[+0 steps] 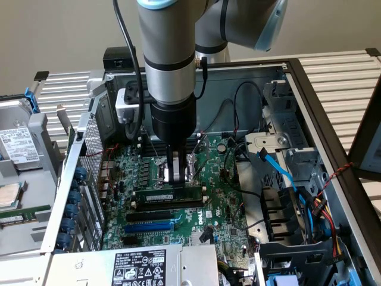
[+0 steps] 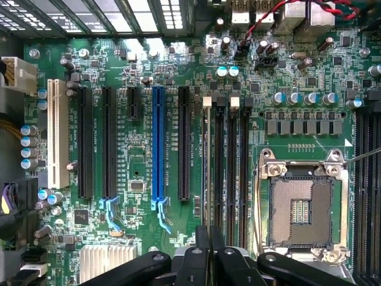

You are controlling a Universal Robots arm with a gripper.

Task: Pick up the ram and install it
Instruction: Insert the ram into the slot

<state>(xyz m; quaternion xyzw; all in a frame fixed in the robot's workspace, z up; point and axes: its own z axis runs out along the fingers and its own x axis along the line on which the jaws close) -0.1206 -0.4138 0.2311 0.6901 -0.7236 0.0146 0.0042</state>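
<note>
The ram [image 1: 171, 194] is a narrow green stick with a white label. It stands upright on edge in a long black slot on the motherboard [image 1: 220, 208], inside the open computer case. My gripper [image 1: 177, 179] comes straight down on the stick's middle, its dark fingers pinched together on the top edge. In the wrist view the ram [image 2: 205, 167] appears edge-on as a thin line in the slot beside the black and blue expansion slots. That line runs in under my gripper [image 2: 209, 238].
The bare CPU socket [image 2: 300, 208] lies just beyond the memory slots. A blue cable [image 1: 277, 167] and wire bundles [image 1: 315, 208] crowd the exterior view's right. A perforated case wall [image 1: 89, 155] stands at its left, with a hard drive [image 1: 18, 143] outside. The power supply [image 1: 143, 265] sits in front.
</note>
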